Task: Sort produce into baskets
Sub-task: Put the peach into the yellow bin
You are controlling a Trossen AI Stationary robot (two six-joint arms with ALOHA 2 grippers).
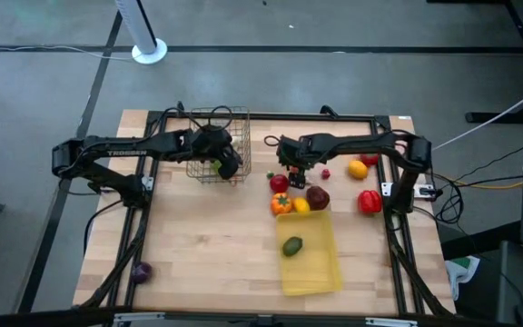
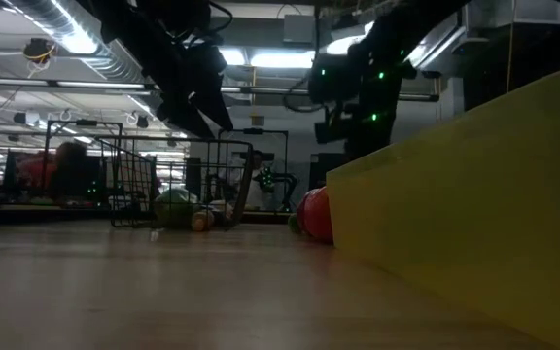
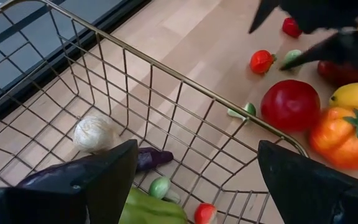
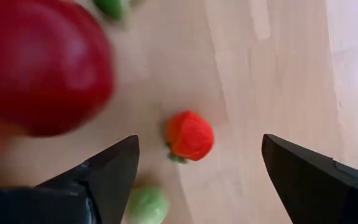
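Closest under my right gripper [image 4: 194, 180], whose fingers stand spread with nothing between them, sits a small red strawberry-like toy fruit [image 4: 189, 136] on the pale wooden table [image 1: 207, 245]; I judge this to be the piece I am lining up on. A big glossy red apple-like fruit [image 4: 39, 65] lies just beside it, with a small green piece [image 4: 146, 205] near the one finger, so I would centre the jaws over the strawberry, keep them turned so no finger lands on the apple or the green piece, and descend straight before closing. From overhead that gripper hangs above the cluster at the far end of the shallow translucent yellow plastic tray [image 1: 320, 272], which so far holds one green oval fruit [image 1: 292, 246]. An orange tomato-like toy [image 1: 281, 203], a dark red round fruit [image 1: 317, 196], a red pepper [image 1: 369, 201] and a yellow-orange fruit [image 1: 358, 169] still wait on the table around it. Farther over, my left gripper [image 3: 194, 186] hovers released over the dark wire-mesh basket [image 3: 166, 106], inside which I see a whitish garlic-like bulb [image 3: 95, 132], a purple aubergine [image 3: 151, 159] and green pieces. A lone purple item [image 1: 141, 271] lies at the table's near left corner, well apart.
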